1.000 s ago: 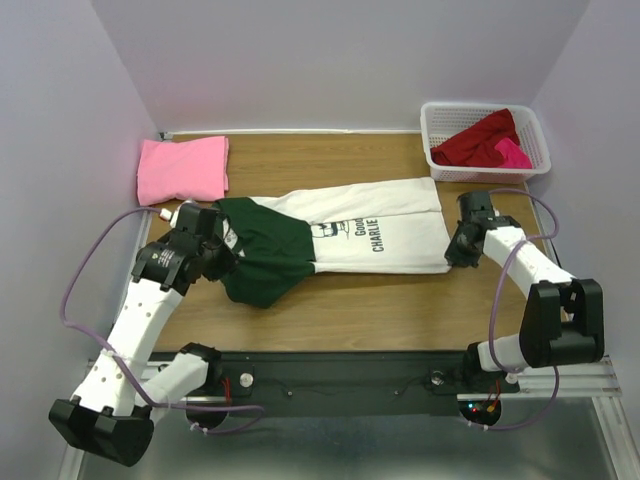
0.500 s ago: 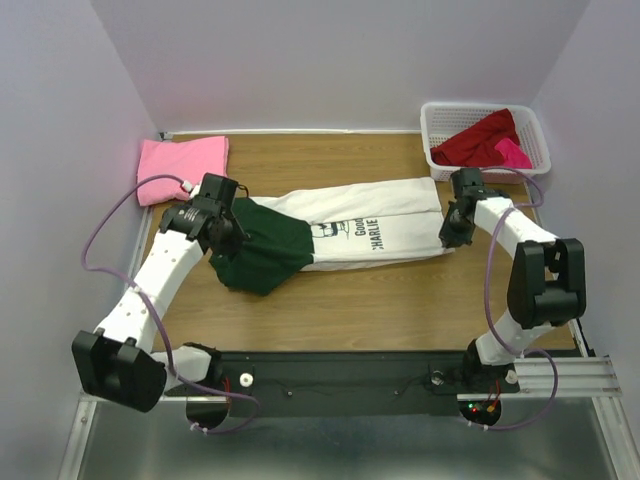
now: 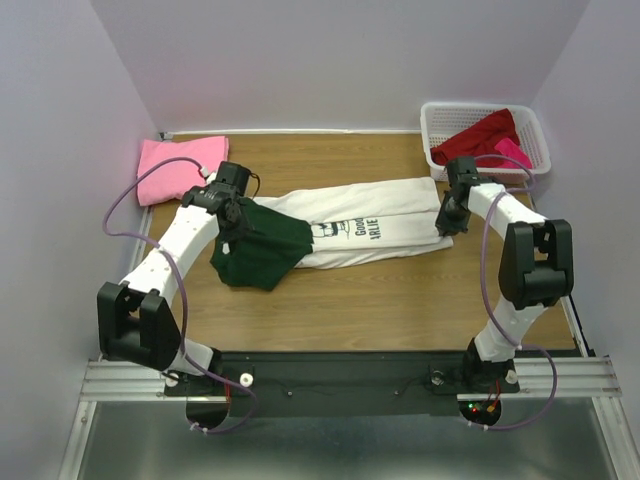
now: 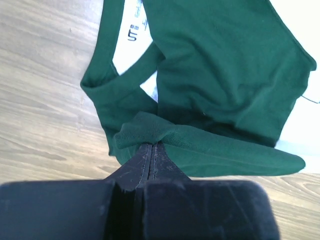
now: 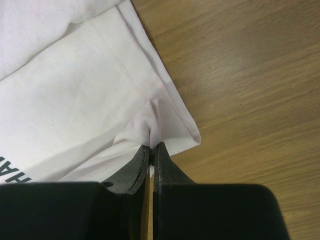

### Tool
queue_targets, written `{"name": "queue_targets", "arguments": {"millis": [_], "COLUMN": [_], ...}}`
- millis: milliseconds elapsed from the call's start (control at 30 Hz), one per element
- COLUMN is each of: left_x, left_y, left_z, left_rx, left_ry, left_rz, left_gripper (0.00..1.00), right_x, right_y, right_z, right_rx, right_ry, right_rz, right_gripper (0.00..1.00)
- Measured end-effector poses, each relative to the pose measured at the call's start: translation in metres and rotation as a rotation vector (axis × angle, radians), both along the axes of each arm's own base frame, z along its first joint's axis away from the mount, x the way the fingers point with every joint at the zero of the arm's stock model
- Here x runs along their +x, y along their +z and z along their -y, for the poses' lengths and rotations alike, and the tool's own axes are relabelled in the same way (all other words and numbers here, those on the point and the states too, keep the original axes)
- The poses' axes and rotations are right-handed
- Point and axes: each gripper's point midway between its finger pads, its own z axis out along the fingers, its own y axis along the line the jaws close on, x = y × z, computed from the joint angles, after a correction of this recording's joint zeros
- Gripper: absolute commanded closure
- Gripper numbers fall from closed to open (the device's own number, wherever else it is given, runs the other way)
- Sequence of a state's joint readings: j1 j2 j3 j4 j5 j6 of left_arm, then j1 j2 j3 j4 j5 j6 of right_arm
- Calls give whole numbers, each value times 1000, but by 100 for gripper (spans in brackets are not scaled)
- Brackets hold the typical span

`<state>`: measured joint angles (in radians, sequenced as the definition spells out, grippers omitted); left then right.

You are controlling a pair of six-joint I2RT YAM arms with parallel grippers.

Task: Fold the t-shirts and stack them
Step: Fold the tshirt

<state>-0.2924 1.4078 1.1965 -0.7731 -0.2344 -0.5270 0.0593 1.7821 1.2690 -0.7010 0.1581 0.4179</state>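
The white t-shirt (image 3: pixel 375 212) with dark green sleeves (image 3: pixel 262 250) and black Charlie Brown print lies lengthwise across the middle of the table, its near long edge lifted and folded toward the far side. My left gripper (image 3: pixel 232 212) is shut on a pinch of the green cloth (image 4: pixel 150 131) at the collar end. My right gripper (image 3: pixel 447 222) is shut on the white hem corner (image 5: pixel 159 131) at the other end. A folded pink t-shirt (image 3: pixel 180 165) lies at the far left. Dark red (image 3: pixel 478 138) and magenta (image 3: pixel 512 152) t-shirts lie in the basket.
A white plastic lattice basket (image 3: pixel 436 122) stands at the far right corner. Pale walls close in the table on the left, back and right. Bare wood (image 3: pixel 380 300) shows in front of the shirt.
Both grippers have carried the shirt's near edge away from me toward the far side, so the shirt now looks narrower. Both arms have stretched farther out over the table.
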Motion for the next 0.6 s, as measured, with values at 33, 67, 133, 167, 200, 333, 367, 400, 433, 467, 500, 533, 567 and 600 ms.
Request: {"name": "queue_targets", "arguments": {"millis": [33,67,133,167,200,333,367,400,433,467,500,533,567,600], "left_x": [2,5,15,18,22,35,38,41,43,45,50,53,57,63], "left_y": [-1,-1,-1,-1,-1,-5,-7,-9,-10,-11,-13,-14,-14,-13], "left_z": [0,0,1,2,2,5,6,7,8,8,10,11,12,14], "left_rx": [4,12,25,28,32,47,48,49,49,50,49,50,51,52], "left_ry": [-2,-8,-21,-25,-32,-58,-64,-70,-75,-81,-87,-91,-95,-99], "left_rz": [-2,-2,4,7,10,11,11,11,9,6,7,5,4,7], "left_gripper": [100,100,100,100,100,100,98,96,95,92,91,90,90,90], "right_x": [0,1,2,3,3,4,4,5,5,6,7,7,8,10], "right_y": [-1,-2,-3,-3,-4,-5,-5,-5,-4,-3,-2,1,6,13], "right_z": [0,1,1,1,2,3,4,4,4,5,5,5,4,3], "right_rx": [-2,-4,-7,-8,-9,-17,-19,-22,-24,-25,-26,-24,-24,-18], "right_ry": [-1,-1,-5,-5,-7,-12,-13,-13,-14,-14,-13,-13,-10,-4], "right_rz": [-3,-6,-9,-9,-10,-13,-11,-9,-6,-2,3,11,27,47], "right_gripper": [93,91,86,82,79,62,53,48,44,39,36,34,31,31]}}
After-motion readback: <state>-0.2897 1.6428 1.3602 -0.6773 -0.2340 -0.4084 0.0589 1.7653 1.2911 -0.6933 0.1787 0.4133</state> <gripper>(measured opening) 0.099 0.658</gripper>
